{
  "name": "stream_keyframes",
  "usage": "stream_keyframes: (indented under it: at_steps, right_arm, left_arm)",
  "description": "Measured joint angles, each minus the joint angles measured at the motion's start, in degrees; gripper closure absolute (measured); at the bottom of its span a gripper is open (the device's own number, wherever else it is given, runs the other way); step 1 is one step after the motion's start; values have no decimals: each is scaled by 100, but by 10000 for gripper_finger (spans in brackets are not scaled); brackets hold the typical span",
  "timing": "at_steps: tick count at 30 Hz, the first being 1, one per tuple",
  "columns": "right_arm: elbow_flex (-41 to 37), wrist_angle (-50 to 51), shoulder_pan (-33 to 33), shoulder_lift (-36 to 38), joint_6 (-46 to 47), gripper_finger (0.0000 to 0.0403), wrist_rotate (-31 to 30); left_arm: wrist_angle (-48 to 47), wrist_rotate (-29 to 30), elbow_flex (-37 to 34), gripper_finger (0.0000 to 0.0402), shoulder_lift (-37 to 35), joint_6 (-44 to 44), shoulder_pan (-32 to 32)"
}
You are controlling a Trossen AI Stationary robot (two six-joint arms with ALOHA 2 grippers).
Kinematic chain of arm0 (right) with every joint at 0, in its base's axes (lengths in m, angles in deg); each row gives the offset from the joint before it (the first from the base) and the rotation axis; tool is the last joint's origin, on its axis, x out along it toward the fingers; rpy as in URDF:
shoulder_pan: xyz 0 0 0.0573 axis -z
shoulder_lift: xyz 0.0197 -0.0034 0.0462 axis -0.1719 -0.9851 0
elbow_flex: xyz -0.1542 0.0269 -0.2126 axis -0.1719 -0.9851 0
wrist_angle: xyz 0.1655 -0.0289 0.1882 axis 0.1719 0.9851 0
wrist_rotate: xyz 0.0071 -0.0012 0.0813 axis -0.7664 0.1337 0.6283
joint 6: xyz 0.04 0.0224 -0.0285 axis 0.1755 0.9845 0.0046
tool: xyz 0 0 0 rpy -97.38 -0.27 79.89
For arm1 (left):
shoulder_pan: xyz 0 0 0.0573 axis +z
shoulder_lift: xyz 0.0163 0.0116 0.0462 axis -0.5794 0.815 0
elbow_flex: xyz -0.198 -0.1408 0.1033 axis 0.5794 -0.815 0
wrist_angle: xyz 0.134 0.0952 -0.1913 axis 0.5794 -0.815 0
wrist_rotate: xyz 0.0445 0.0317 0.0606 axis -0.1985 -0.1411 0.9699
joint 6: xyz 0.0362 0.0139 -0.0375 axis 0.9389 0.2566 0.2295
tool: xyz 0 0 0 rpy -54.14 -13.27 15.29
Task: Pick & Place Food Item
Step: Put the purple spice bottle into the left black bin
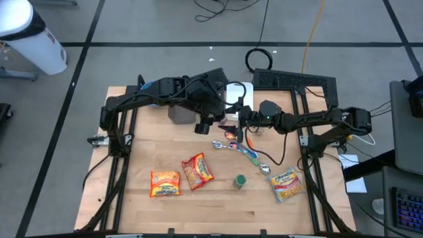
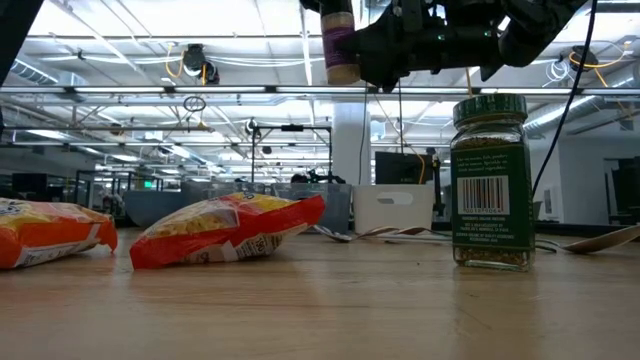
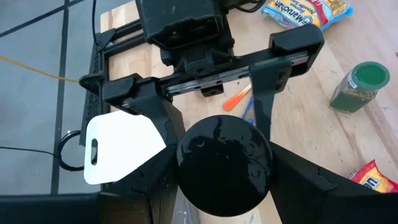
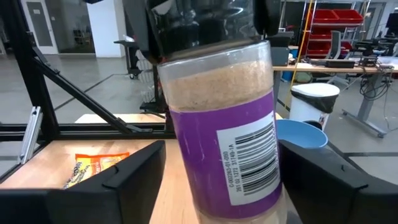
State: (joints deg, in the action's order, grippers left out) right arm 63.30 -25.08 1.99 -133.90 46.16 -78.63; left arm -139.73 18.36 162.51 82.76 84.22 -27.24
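Observation:
A clear jar with a purple label and tan contents (image 4: 217, 124) hangs high above the table, topped by a black lid (image 3: 224, 165). My left gripper (image 1: 203, 124) comes down at a slant from the table's left and is shut on the jar's top. My right gripper (image 1: 234, 119) reaches in level from the table's right. It is open, and its fingers (image 4: 124, 180) stand on either side of the labelled body with narrow gaps. In the low view the jar (image 2: 340, 50) shows at the top edge. My left gripper pinches the jar by its black lid (image 3: 186, 186), one finger (image 3: 149, 186) on each side. The fingers slant down from the table's left. The jar stands upright, lifted well clear of the table.
On the table lie two orange noodle packs (image 1: 197, 170) (image 1: 164, 183), a yellow pack (image 1: 286, 184), a green-lidded spice jar (image 1: 240, 181) and colourful spoons (image 1: 246, 153). A white cutting board and a grey bin (image 1: 178, 114) sit at the far side.

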Motion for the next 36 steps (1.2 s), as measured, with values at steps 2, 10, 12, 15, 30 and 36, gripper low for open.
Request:
stream_keyframes:
  at_steps: [2,10,12,15,30,36]
  right_arm:
    - [0,9,0,6,31,95,39]
    - [0,683,4,548,-426,91,-164]
    - [-2,1062,-1,811,-640,93,-412]
    - [1,1481,-7,1183,-826,94,-632]
    - [-2,2756,10,2242,-1042,94,-1424]
    - [-12,2872,16,2262,-1017,94,-1424]
  left_arm:
    - [-18,-4,0,189,0,21,14]
    - [-126,-77,2,189,-100,18,249]
    - [-249,-8,2,189,-191,18,321]
    - [-339,86,2,189,-357,-13,457]
    - [-361,-1277,-597,189,-1159,-297,1582]
    - [221,-1789,-1645,189,-1593,-389,2055]
